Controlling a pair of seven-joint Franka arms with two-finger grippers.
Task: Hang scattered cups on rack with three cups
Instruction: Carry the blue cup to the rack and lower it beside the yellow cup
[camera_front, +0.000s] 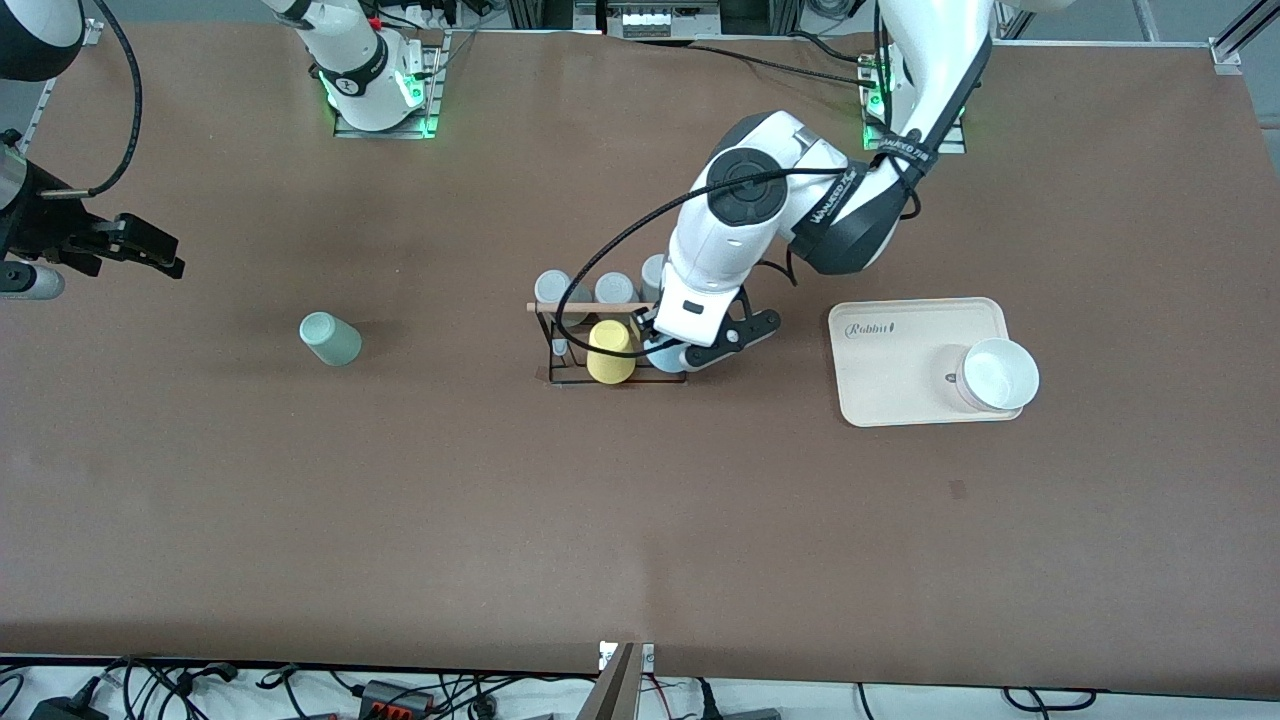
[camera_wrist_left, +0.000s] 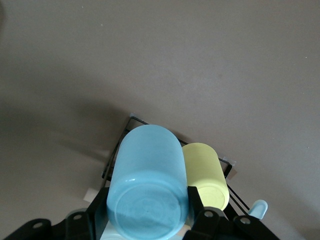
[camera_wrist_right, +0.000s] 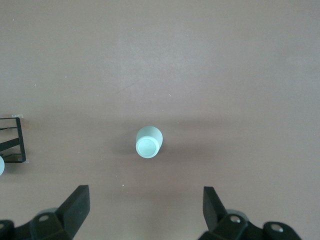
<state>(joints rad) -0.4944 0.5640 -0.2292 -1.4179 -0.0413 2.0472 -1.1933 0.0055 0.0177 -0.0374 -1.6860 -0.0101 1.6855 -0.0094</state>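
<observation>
Two cups are ours to hang, and as we judge it neither is finished, though one is close. Starting low in the front view, nearest that camera among the things that matter, the yellow cup (camera_front: 610, 352) sits upended on a peg at the rack's (camera_front: 560, 362) lower edge, just beside the spot where our left gripper (camera_front: 668, 350) has the light blue cup (camera_wrist_left: 148, 187) down at the rack. In the left wrist view the black fingers (camera_wrist_left: 196, 202) are pressed against that cup on both sides, its flat base filling the lower centre of the frame, the yellow one touching or nearly touching it. We cannot tell whether it is seated on its peg yet; letting go is what remains there. Level with the rack but toward the left of the front view, well apart from it, the mint green cup (camera_front: 331, 338) stands upside down on the bare table (camera_front: 640, 540), untouched. Three grey cups (camera_front: 552, 287) line the rack's upper row under the wooden rod (camera_front: 590, 308). A cream tray (camera_front: 890, 385) with a white bowl (camera_front: 1000, 374) lies to the right of the rack. Higher at the left edge, the right gripper (camera_front: 140, 245) hangs over open table, its fingers spread wide in its wrist view, the mint green cup centred in that frame; we take it to be waiting.
</observation>
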